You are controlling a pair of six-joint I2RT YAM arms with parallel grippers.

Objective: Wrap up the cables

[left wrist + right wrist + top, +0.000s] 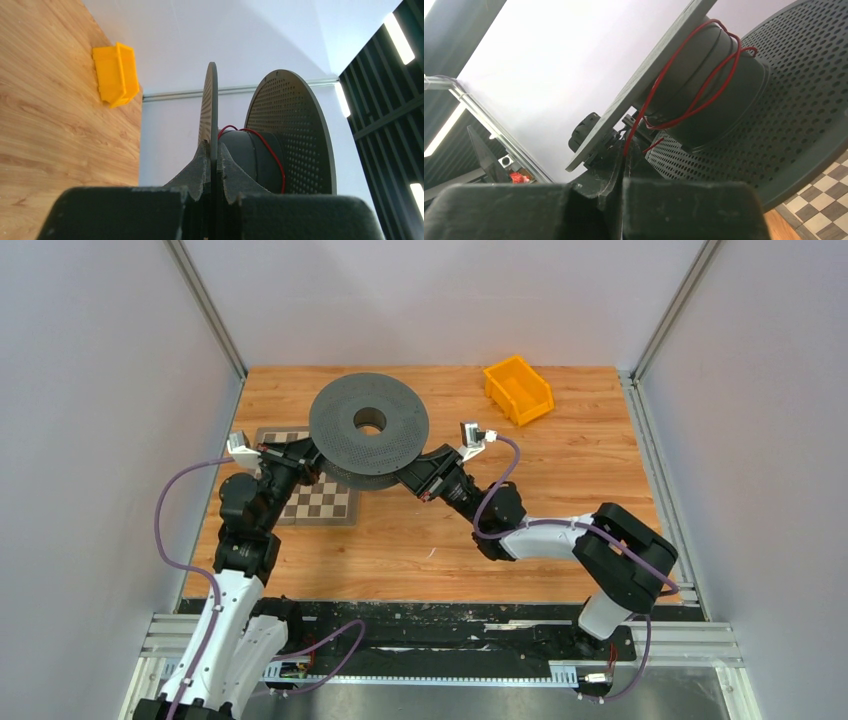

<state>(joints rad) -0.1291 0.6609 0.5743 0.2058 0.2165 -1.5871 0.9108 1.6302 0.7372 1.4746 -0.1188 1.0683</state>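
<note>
- Currently left gripper [213, 167] is clamped on the dark grey spool's [340, 430] flange [212, 100] at 8 o'clock.
- At 4 o'clock, right gripper [624, 162] pinches the red wire [272, 151], which loops round the hub [729, 95].

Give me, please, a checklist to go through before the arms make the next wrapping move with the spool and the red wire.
1. Left jaws shut on the rim of one flange of the spool: ok.
2. Right jaws shut on the red wire: ok, it runs into their closed gap.
3. Wire lies on the core, between the flanges: ok.
4. Turns sit snug: not ok, they look loose and cross each other.
5. Wire left to wind: cannot tell, the free end is hidden.
6. Orange bin apart from the spool: ok.
</note>
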